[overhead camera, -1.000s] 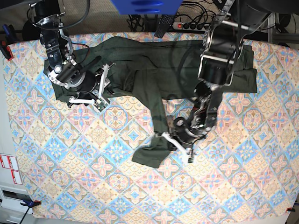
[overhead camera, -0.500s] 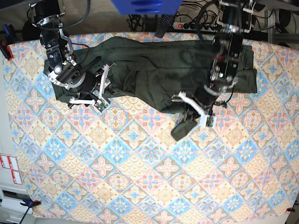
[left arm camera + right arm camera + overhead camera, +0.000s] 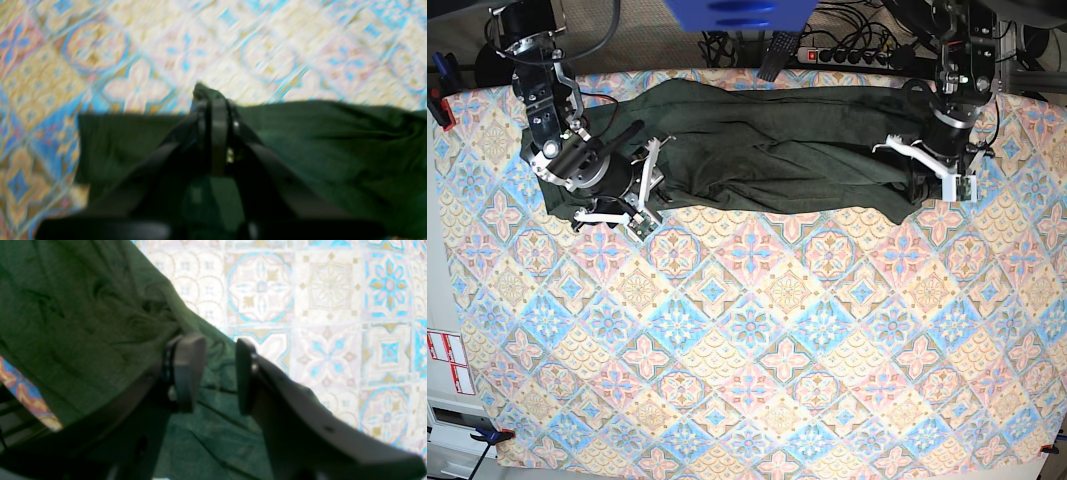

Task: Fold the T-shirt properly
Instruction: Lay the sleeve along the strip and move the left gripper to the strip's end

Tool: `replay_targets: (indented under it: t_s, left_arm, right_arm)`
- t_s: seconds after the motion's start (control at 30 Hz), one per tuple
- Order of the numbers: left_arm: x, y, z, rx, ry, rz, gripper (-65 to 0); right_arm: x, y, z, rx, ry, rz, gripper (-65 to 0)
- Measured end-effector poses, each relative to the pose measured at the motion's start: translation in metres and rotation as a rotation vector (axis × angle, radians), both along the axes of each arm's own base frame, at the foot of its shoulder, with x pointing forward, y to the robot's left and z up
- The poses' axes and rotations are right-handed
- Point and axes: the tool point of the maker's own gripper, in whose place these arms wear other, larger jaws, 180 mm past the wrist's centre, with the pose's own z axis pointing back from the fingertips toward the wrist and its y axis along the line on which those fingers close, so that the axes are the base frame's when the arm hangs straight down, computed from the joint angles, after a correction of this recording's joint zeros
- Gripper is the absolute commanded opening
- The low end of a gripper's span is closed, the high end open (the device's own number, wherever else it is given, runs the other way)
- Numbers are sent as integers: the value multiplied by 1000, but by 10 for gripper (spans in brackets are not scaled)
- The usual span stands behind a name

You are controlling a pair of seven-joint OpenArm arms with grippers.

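The T-shirt [image 3: 767, 150], dark olive green and wrinkled, lies in a long band along the far side of the table. My left gripper [image 3: 924, 178] is at the shirt's right end, shut on a pinch of its cloth. In the left wrist view the gripper [image 3: 211, 100] has green fabric bunched at its tips, and the T-shirt [image 3: 333, 143] spreads out below and to the right. My right gripper [image 3: 642, 190] rests open over the shirt's left part. In the right wrist view its fingers [image 3: 186, 373] stand apart above the T-shirt [image 3: 83, 323], with nothing gripped.
The table wears a patterned tile cloth [image 3: 747, 330]. A power strip [image 3: 837, 55] and cables lie beyond the far edge, and a blue object [image 3: 737, 15] sits at the top. Labels [image 3: 447, 360] mark the left edge.
My left gripper carried the sleeve from the middle of the table up and to the right, laying it on the shirt's right end. The right arm stayed still.
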Motion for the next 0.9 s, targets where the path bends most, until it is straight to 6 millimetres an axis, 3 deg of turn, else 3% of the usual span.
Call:
replay_targets:
  t_s: [0.2,0.33,0.43,0.5,0.6,0.7,0.9]
  left_arm:
    - [-34,15,-16,23,86,29,-650]
    - [-48,15,-23,20,122,33,-650]
    - [-60,24,-48,13,188,68,-650]
    - [-71,36,-64,25,252,124,-600]
    - [-73,44,-67,38,260,168,-468]
    - [-71,42,-69,21,288,178,-381]
    - [-38,45,-56,20,212,182,-360]
  right_arm:
    - [0,0,0,0,0,1,-458]
    - [0,0,0,0,1,1,-458]
    - [-1,0,-1,-3,4,1,-458]
    - [-2,0,-1,-3,6,2,-458]
    - [-3,1,-2,-1,9,5,-458]
    - [-2,1,-2,-3,8,3,-458]
    - [-2,1,-2,-2,7,4,-458]
